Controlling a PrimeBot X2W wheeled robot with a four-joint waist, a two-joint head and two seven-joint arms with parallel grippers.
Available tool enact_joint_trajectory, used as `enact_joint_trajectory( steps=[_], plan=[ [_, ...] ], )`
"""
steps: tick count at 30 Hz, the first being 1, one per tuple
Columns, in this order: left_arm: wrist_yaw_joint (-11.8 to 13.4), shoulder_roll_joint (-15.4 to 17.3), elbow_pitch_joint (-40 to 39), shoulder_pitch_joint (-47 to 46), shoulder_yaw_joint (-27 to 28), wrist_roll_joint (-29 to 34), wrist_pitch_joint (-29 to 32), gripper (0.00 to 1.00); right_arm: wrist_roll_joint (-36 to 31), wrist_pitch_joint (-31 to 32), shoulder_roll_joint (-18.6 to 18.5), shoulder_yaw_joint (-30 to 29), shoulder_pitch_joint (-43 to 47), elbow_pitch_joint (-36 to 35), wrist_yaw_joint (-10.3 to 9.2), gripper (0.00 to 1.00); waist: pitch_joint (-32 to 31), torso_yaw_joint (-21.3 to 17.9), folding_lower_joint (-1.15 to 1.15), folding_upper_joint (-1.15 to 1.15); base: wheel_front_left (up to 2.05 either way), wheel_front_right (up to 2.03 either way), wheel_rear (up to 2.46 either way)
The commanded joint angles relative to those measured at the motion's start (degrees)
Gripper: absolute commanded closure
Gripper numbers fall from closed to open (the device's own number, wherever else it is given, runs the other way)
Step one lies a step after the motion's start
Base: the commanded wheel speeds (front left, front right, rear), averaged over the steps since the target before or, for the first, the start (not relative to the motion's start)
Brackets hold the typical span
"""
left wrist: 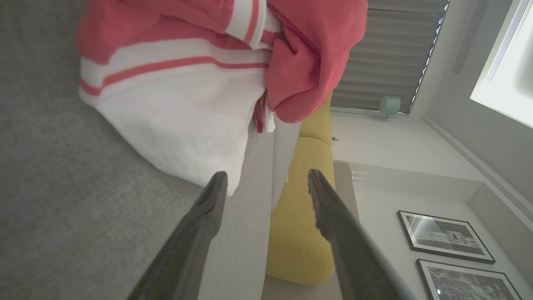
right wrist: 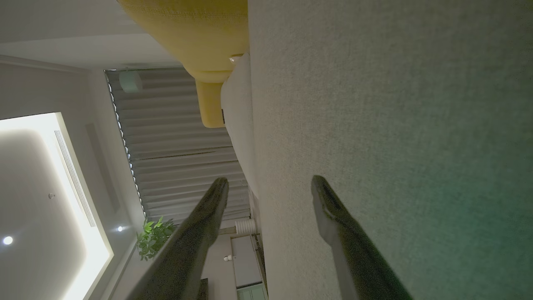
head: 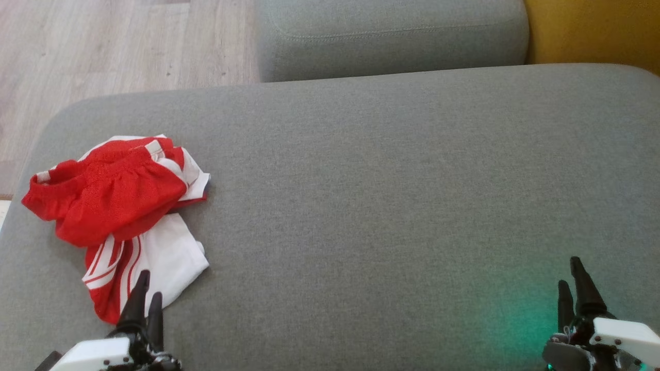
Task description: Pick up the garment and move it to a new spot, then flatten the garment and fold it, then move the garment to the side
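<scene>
Red-and-white garment [head: 116, 201] lies crumpled at the left of the frame on the grey cushion [head: 392, 185]. Left gripper [head: 149, 284], lower left, jaws wide and empty, tips at its white hem. Right gripper [head: 568, 270], lower right, spread too, holding nothing

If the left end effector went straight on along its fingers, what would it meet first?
Probably the garment: its white panel lies just ahead of the open left end effector. Depth is unclear, so the grey cushion underneath might touch first.
</scene>
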Motion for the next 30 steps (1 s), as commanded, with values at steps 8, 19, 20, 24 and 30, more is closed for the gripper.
enact_joint_trajectory(
  steps=[8, 19, 20, 24, 30],
  plan=[
    [-0.21, 0.44, -3.02, -2.49, -0.64, 2.84, -1.68, 0.0, -2.36, -1.68, -0.18, 1.82, -2.44, -2.09, 0.04, 0.0, -0.36, -0.05, 0.0, 0.0, 0.0, 0.0, 0.0],
    [0.29, 0.54, -5.98, -2.07, -0.93, 14.06, -3.52, 0.0, -14.63, -3.54, -0.29, 3.3, -2.78, -3.26, 0.08, 0.0, -0.82, -0.2, 0.0, 0.0, 0.0, 0.0, 0.0],
    [0.36, 0.55, -6.34, -2.0, -1.09, 15.2, -3.69, 0.0, -15.75, -3.71, -0.29, 3.55, -2.76, -3.46, 0.08, 0.0, -0.86, -0.2, 0.0, 0.0, 0.0, 0.0, 0.0],
    [1.03, 0.66, -7.79, -1.67, -1.8, 19.92, -4.36, 0.0, -19.77, -4.39, -0.3, 4.56, -2.65, -4.17, 0.1, 0.0, -1.05, -0.23, 0.0, 0.0, 0.0, 0.0, 0.0],
    [2.4, 1.03, -9.4, -1.13, -2.98, 24.95, -5.36, 0.0, -24.2, -5.4, -0.33, 6.19, -2.51, -5.01, 0.12, 0.0, -1.32, -0.27, 0.0, 0.0, 0.0, 0.0, 0.0]
  ],
)
